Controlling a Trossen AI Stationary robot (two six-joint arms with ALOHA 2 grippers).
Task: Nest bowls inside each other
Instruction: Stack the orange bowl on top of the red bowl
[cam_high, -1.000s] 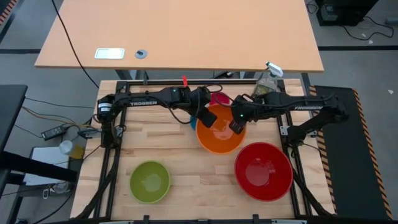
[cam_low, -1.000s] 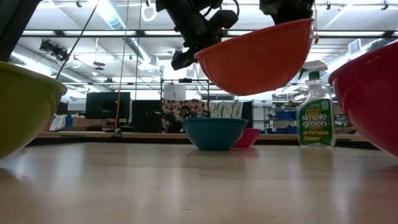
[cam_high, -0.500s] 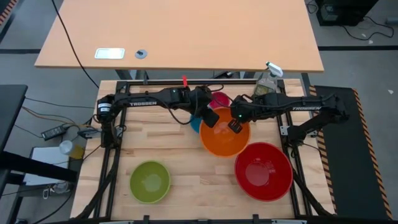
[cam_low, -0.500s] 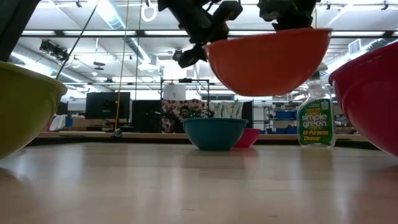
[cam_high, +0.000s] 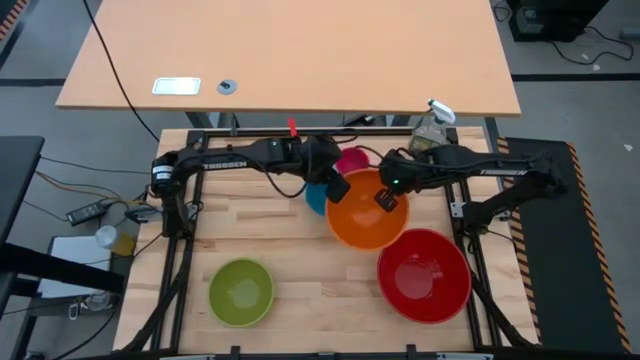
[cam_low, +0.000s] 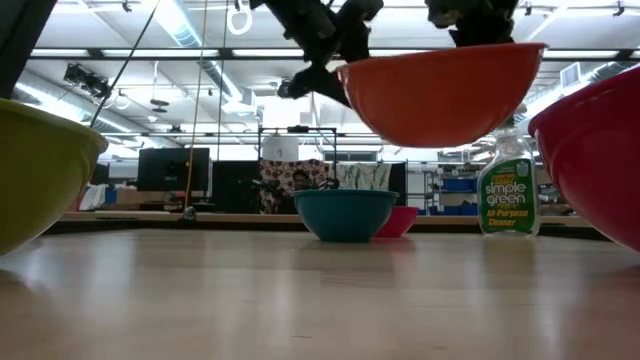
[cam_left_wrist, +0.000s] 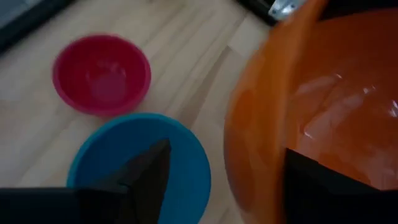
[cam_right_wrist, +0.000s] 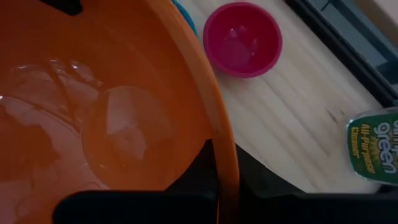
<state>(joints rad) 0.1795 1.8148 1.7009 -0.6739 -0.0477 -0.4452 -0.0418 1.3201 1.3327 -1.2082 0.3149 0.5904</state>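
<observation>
Orange bowl (cam_high: 367, 208) hangs in the air, pinched at its rim by the right gripper (cam_high: 385, 197); left gripper (cam_high: 335, 187), beside it, gapes empty. One-sided grip could let it tip and slip.

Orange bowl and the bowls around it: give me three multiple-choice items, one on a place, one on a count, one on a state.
1. Where is the green bowl?
A. alone on the left arm's side of the table
B. inside the red bowl
C. beside the spray bottle

2. How many bowls are there?
A. three
B. five
C. seven

3. The orange bowl is
A. resting on the table
B. held off the table by the right hand
C. upside down

Key:
1 A: the high view shows it apart from the rest.
2 B: green, orange, red bowl, blue bowl, pink bowl.
3 B: the low view shows air beneath it and the right hand pinches its rim.
</observation>
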